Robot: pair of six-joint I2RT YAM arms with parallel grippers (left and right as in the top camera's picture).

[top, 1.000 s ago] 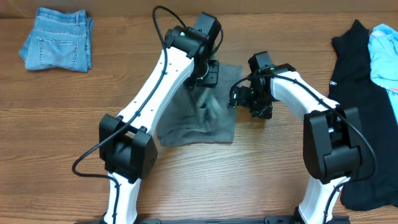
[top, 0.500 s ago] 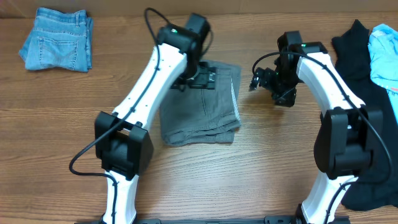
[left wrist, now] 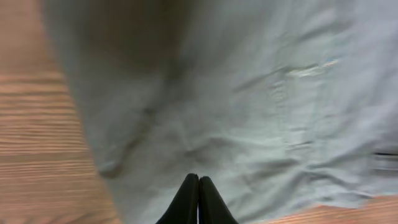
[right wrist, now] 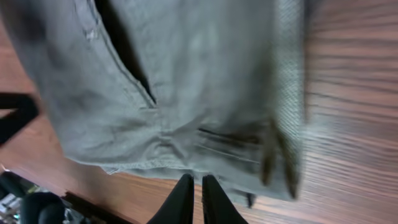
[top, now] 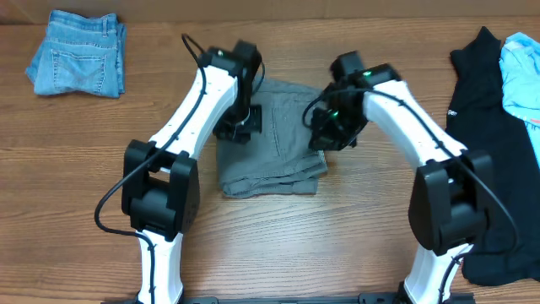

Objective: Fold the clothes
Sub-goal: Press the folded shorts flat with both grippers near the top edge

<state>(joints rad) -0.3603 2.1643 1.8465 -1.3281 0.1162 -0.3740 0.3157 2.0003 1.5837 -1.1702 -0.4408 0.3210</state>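
Note:
The clothes in play are mid-grey shorts (top: 283, 148), lying folded in a flat rectangle at the table's middle. My left gripper (top: 237, 129) hovers over their left edge. In the left wrist view its fingers (left wrist: 199, 182) are pressed together with nothing between them, above the grey cloth (left wrist: 249, 93). My right gripper (top: 326, 132) is at the shorts' right edge. Its tips (right wrist: 198, 182) stand almost touching, empty, just above the cloth's edge. The waistband (right wrist: 289, 93) and a slit pocket (right wrist: 227, 137) show on the shorts (right wrist: 186, 81).
Folded blue jeans (top: 78, 52) lie at the back left. A black garment (top: 494, 127) is spread along the right edge with a light-blue garment (top: 523, 72) on top of it. Bare wooden table (top: 84, 152) surrounds the shorts.
Both grippers have closed. The left one slid left to the shorts' left edge, and the right one swung back in to their right edge. The shorts now lie folded flat.

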